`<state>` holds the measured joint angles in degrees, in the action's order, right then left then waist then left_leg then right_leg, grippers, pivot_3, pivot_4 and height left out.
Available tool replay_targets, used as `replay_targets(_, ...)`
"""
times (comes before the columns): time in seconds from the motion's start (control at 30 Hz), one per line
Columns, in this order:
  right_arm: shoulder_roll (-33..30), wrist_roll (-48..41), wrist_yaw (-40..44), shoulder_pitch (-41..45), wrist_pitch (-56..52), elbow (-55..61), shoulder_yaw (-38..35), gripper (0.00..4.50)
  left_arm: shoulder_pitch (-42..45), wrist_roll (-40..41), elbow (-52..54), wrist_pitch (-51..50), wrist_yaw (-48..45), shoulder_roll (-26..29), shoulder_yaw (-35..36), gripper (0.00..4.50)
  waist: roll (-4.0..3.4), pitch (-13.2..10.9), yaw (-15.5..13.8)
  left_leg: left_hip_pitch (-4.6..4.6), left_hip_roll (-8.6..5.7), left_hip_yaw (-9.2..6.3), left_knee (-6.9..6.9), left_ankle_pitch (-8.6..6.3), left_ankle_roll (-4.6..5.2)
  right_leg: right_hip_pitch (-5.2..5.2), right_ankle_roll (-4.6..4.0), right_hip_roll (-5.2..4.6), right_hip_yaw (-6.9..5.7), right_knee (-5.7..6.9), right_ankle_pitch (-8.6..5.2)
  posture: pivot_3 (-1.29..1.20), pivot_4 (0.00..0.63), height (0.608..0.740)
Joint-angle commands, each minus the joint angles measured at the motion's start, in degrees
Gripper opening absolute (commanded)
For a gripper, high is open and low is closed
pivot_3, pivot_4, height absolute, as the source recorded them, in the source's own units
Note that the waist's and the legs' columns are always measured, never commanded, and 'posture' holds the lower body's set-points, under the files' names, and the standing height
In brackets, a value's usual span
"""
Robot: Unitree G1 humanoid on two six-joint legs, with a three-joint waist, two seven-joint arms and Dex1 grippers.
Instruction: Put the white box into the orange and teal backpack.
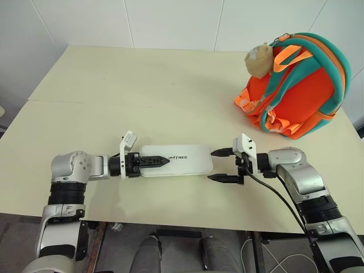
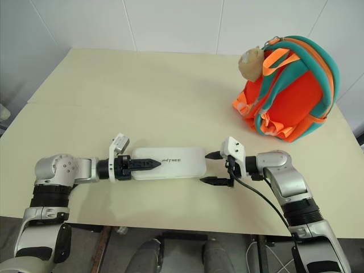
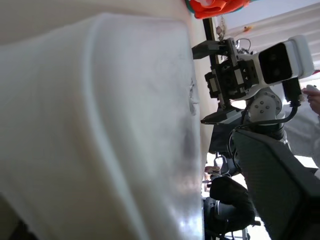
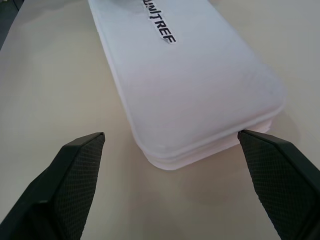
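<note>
Hands (image 1: 226,165) seemingly flanking white box (image 1: 185,158)

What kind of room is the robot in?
Probably a lab or test room, not a home: a plain cream table against bare white wall panels, with only a white box and an orange backpack on it.

We're in what looks like a robot test room or lab: a plain cream table (image 1: 142,85) stands against bare white panelled walls (image 1: 170,23), and loose cables (image 1: 273,259) trail on the floor beneath its front edge. Past the table, the left wrist view catches dark equipment (image 3: 227,210) and a person's hand (image 3: 314,97).
</note>
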<state>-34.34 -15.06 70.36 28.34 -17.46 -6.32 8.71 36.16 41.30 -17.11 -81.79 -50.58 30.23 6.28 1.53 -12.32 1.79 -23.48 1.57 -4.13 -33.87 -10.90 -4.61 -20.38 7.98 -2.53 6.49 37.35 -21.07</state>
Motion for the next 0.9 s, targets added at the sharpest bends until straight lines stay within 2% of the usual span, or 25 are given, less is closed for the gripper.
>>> replay_targets(0.03,-0.6,-0.7,-0.6,-0.7,1.1,3.0,-1.1,4.5,-0.9,-0.2,-1.6,-0.6,0.6,-0.3,-0.4,2.62,0.0,0.0,0.0,0.0,0.0,0.0,0.0,0.0,0.0,-0.01,0.0,0.0,0.0,0.0,0.0,0.0,0.15,0.74)
replay_targets(0.1,-0.6,-0.8,-1.0,-1.2,1.0,3.6,-1.4,4.5,-0.8,0.2,-1.6,-0.7,1.6,-1.1,0.9,2.0,0.02,0.0,0.0,-0.01,0.0,0.0,0.01,0.0,0.0,-0.02,-0.01,0.0,0.0,0.0,0.0,0.0,0.15,0.74)
replay_targets(0.2,-1.0,-1.6,-2.5,-2.7,-0.1,5.8,-2.7,4.5,-0.7,1.3,-0.7,-0.9,3.1,-2.5,3.5,1.35,0.03,0.0,0.0,0.0,0.01,0.0,0.0,0.0,0.0,-0.01,-0.01,0.0,0.0,0.01,0.0,0.0,0.15,0.74)
replay_targets(0.4,-1.7,-3.6,-10.2,-4.3,-3.2,9.1,-10.2,4.5,-0.5,1.7,0.9,2.3,4.8,-3.2,7.5,1.32,0.06,0.0,0.0,-0.01,0.01,-0.01,-0.02,0.01,-0.01,-0.02,0.0,0.0,0.0,0.03,0.01,0.0,0.15,0.74)
replay_targets(0.5,-2.8,-2.8,-18.8,-3.6,-5.7,8.8,-17.1,4.5,-1.9,1.1,1.8,6.1,4.1,-0.9,8.6,1.32,0.07,0.0,0.1,-0.02,0.02,0.0,-0.01,0.01,-0.01,-0.05,0.0,0.0,0.02,0.02,0.01,0.0,0.15,0.74)
replay_targets(0.63,-3.3,-1.6,-28.4,0.7,-7.8,6.5,-22.5,4.5,-3.4,0.4,0.8,8.7,4.0,1.1,8.9,1.32,0.06,0.0,0.5,-0.02,0.05,0.04,0.14,0.0,-0.01,-0.16,-0.1,0.01,0.05,0.02,-0.04,0.0,0.15,0.74)
replay_targets(0.9,-0.1,4.2,-43.1,15.6,-7.5,-5.9,-21.1,4.5,-4.2,-0.1,0.8,11.4,3.2,0.7,6.6,1.32,0.06,0.0,1.3,-0.02,0.05,0.07,0.16,0.0,-0.01,-0.16,-0.11,-0.01,0.07,0.01,-0.05,0.0,0.15,0.74)
